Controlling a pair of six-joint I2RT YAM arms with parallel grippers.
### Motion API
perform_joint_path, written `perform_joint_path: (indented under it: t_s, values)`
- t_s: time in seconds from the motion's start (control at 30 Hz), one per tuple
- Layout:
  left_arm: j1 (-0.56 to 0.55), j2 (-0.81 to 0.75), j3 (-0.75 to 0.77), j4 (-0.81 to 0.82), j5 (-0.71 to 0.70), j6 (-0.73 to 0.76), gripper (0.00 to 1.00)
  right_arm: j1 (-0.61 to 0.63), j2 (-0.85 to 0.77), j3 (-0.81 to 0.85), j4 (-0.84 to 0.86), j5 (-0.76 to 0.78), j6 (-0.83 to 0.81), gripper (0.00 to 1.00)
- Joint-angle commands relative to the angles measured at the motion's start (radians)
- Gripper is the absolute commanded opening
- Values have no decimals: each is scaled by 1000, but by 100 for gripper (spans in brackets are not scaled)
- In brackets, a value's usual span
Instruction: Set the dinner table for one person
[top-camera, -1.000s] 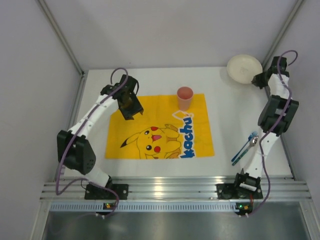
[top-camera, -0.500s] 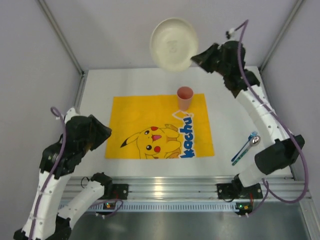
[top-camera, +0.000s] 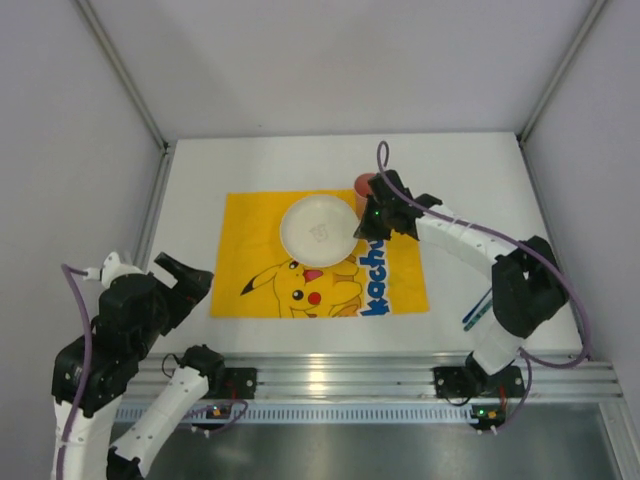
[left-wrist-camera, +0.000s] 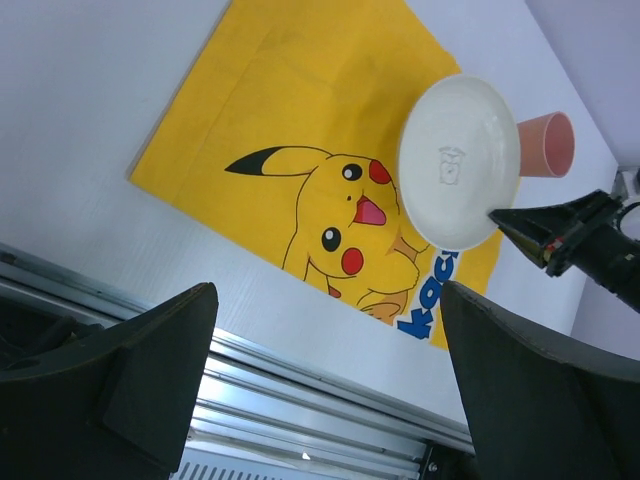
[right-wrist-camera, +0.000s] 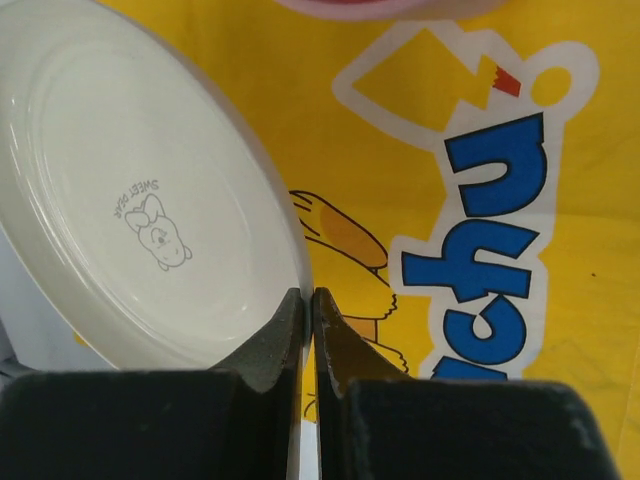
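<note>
My right pincer (right-wrist-camera: 308, 300) clamps the round white plate (right-wrist-camera: 140, 200) by its rim over the yellow Pikachu-print placemat (top-camera: 250, 225); my left pincer (top-camera: 188, 275) gapes apart.

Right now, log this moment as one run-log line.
right tool: shut on white plate rim, plate over Pikachu placemat | left tool: open, empty | pink cup: on placemat far corner

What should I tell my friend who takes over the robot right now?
Right gripper shut on the white plate by its rim, over the yellow placemat, not yet let go.
Left gripper open and empty, at the near left.
Pink cup at the placemat's far edge.
Blue-handled utensil on the table, right of the placemat.
To do: set the plate down, bring the utensil over.
</note>
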Motion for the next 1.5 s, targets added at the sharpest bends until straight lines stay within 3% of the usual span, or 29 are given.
perform_joint_path:
  t_s: [0.0, 0.33, 0.37, 0.43, 0.47, 0.57, 0.83, 0.97, 1.1, 1.13, 1.2, 1.27, 1.47]
  values:
    - [4, -36, 22, -170, 17, -19, 98, 56, 26, 18, 53, 17, -26, 0]
    - [4, -27, 28, -170, 17, 2, 98, 99, 149, 27, 79, 6, 6, 2]
    - [4, -28, 28, -172, 17, 4, 98, 103, 167, 23, 93, -6, 0, 20]
    - [4, -37, 24, -170, 18, 5, 97, 105, 183, 18, 96, -24, -11, 36]
    - [4, -40, 22, -172, 20, 5, 97, 106, 181, 14, 104, -23, -16, 51]
    - [4, -56, 16, -172, 26, 5, 97, 106, 155, 7, 110, -14, -34, 67]
    - [4, -56, 1, -157, 14, 30, 98, 129, -87, 49, 37, 12, -144, 74]
    - [4, -47, -51, -72, 43, 59, 98, 110, -251, 17, -66, 176, -270, 88]
    - [4, -18, -186, 78, 142, 80, 98, -88, -417, -167, -127, 166, -304, 96]
    - [4, -5, -209, 107, 167, 85, 98, -243, -475, -210, -150, 146, -268, 96]
    - [4, 24, -260, 187, 215, 87, 97, -379, -523, -319, -264, 185, -224, 96]
    - [4, 68, -278, 230, 259, 94, 96, -416, -564, -356, -354, 363, -151, 100]
    - [4, 194, -272, 308, 337, 154, 96, -521, -583, -375, -493, 664, -98, 100]
